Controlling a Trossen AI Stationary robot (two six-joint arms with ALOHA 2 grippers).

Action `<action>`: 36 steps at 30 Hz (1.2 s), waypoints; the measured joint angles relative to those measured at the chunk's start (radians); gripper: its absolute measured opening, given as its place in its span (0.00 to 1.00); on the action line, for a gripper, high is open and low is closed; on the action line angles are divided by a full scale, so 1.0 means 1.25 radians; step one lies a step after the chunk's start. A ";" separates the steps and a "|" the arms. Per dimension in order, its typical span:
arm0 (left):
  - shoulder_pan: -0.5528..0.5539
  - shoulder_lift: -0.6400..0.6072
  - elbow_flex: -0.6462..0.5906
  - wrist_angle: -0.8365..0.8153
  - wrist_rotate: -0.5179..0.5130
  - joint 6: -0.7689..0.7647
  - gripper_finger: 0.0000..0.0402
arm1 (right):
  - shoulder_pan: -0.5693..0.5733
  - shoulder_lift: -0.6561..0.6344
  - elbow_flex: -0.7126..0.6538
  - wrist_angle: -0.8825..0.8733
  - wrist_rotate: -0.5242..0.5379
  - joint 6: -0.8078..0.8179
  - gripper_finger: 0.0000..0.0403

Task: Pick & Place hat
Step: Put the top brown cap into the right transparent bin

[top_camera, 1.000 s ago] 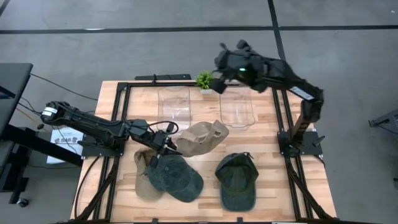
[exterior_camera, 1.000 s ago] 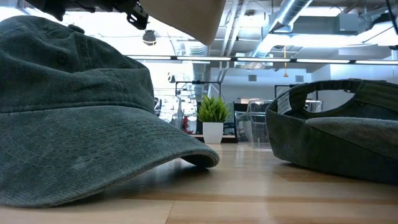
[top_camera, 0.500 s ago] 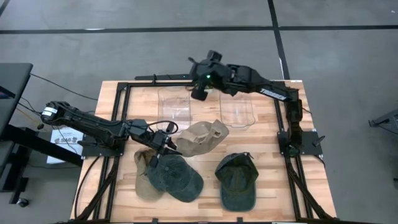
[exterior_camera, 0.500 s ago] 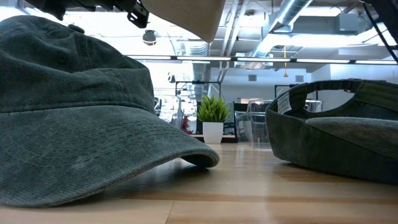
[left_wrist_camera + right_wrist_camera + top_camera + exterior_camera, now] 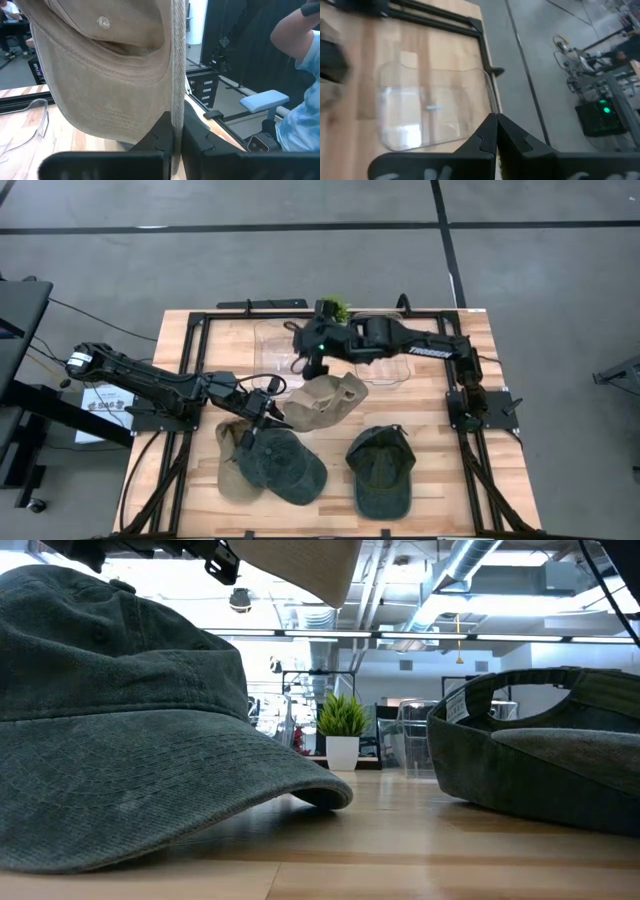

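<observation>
A tan hat (image 5: 322, 402) hangs in the air at the table's middle, and it also shows at the top of the low view as the tan hat (image 5: 300, 565). My left gripper (image 5: 272, 412) reaches in from the table's left and is shut on it. A dark green cap (image 5: 285, 465) lies near the front, partly over another tan cap (image 5: 232, 470). A second dark green cap (image 5: 380, 470) lies upside down to its right. My right gripper (image 5: 303, 358) hovers shut over the left clear tray (image 5: 278, 345), touching nothing. My left gripper (image 5: 177, 132) pinches the tan hat's brim edge (image 5: 177, 100) between its two fingers. It comes in roughly level from the table's left. The brim stands edge-on between the fingers, and the crown (image 5: 115, 75) bulges to one side. The hat is lifted clear of the table.
Two clear trays sit at the far side, the left clear tray (image 5: 430, 110) under my right gripper and the right tray (image 5: 385, 365) partly under the right arm. A small potted plant (image 5: 330, 307) stands at the far edge. Black frame rails border the table.
My right arm has swung from above the table's far right toward the left and lower, ending over the left clear tray. My left gripper and the tan hat have stayed where they were.
</observation>
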 joint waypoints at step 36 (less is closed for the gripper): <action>0.002 0.001 0.001 -0.002 -0.015 0.001 0.04 | 0.187 -0.012 0.018 -0.118 -0.108 0.072 0.00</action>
